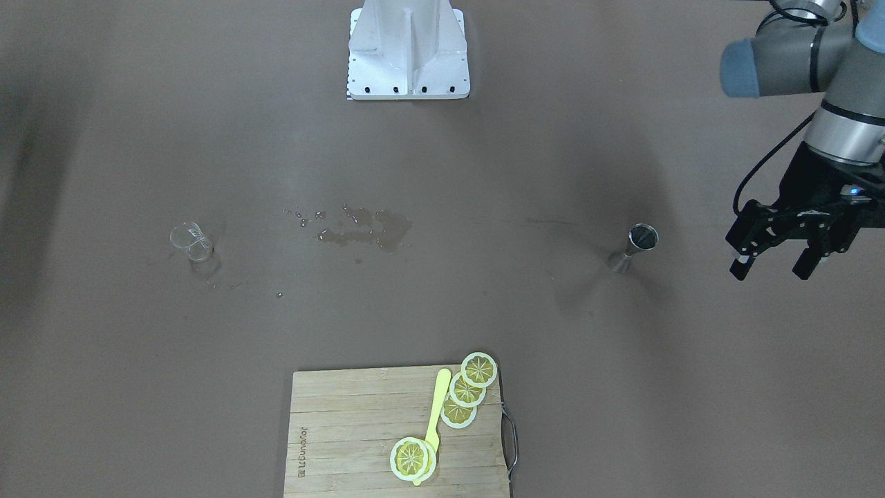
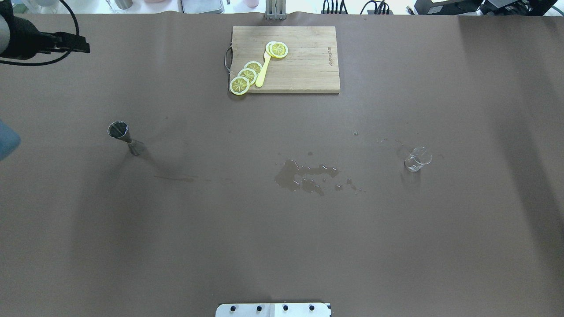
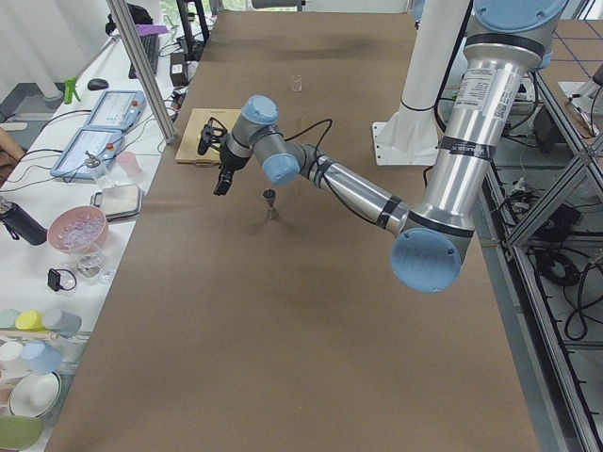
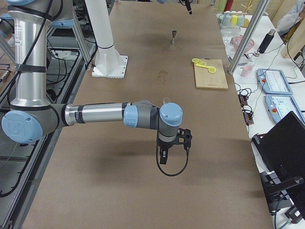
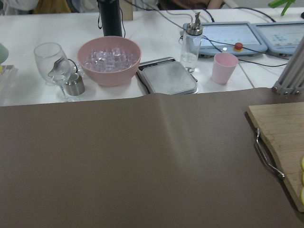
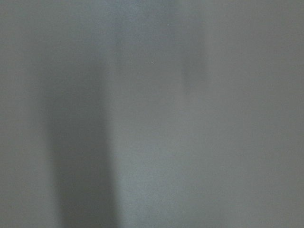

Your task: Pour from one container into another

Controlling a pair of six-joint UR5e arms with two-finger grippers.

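Observation:
A steel jigger stands upright on the brown table on my left side. A small clear glass beaker stands far off on the right side. My left gripper hangs open and empty above the table, outboard of the jigger and well apart from it. My right gripper shows only in the exterior right view, low over bare table short of the beaker; it is open and empty. The right wrist view shows only blurred table surface.
A puddle of spilled liquid lies mid-table between the two containers. A wooden cutting board with lemon slices and a yellow knife sits at the far edge. A side table holds a pink bowl, a glass and a cup.

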